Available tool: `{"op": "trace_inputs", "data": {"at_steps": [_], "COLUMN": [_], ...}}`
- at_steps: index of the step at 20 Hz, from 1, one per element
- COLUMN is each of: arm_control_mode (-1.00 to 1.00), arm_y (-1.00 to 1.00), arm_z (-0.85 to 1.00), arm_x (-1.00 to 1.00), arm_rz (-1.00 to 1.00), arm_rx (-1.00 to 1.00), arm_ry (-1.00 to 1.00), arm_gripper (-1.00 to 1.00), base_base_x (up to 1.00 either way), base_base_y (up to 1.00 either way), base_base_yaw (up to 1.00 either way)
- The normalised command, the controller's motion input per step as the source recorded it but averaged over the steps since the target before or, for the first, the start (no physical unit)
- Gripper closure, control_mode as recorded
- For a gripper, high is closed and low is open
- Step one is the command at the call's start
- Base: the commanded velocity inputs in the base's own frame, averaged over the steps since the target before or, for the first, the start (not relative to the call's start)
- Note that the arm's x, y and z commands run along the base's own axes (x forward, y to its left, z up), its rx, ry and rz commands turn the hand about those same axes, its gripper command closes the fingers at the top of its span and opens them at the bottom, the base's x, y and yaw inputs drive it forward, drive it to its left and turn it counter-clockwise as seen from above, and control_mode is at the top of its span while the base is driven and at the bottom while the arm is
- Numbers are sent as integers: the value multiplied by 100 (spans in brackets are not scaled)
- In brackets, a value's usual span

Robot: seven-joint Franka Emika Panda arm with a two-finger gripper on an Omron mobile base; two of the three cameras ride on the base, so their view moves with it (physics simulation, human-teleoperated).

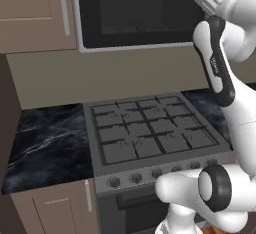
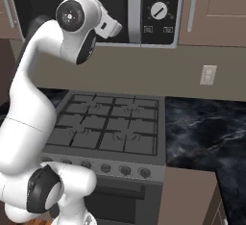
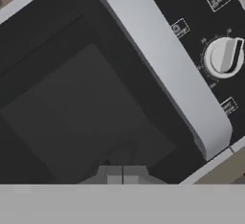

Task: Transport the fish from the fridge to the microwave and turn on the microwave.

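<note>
The microwave [image 1: 145, 13] hangs on the wall above the stove, its black glass door closed. In the hand view its long silver handle [image 3: 162, 70] runs diagonally, with the round knob [image 3: 224, 57] on the dark panel beyond it. My gripper [image 3: 122, 175] is shut with nothing between its fingers, close in front of the glass, on the door side of the handle. From the right base view the gripper [image 2: 116, 27] sits just left of the handle [image 2: 135, 7], and the knob [image 2: 159, 10] is further right. The fish and the fridge are out of view.
A gas stove [image 1: 150, 128] with dark grates and a row of front knobs stands below the microwave. Black marble counter [image 2: 206, 128] lies on both sides. Tan cabinets [image 1: 35, 13] flank the microwave. A wall outlet [image 2: 207, 75] sits on the backsplash at right.
</note>
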Motion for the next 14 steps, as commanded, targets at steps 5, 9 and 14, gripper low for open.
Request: {"op": "trace_inputs", "data": {"at_steps": [5,9,14], "arm_control_mode": [-100,-100,-100], "arm_y": [-28,-21,-18], "arm_z": [0,-1,-3], "arm_x": [0,0,-7], "arm_rz": [-3,0,0], "arm_rx": [16,14,15], "arm_ry": [0,0,0], "arm_gripper": [100,100,100], "base_base_x": [0,0,0], "base_base_y": [0,0,0], "base_base_yaw": [0,0,0]}}
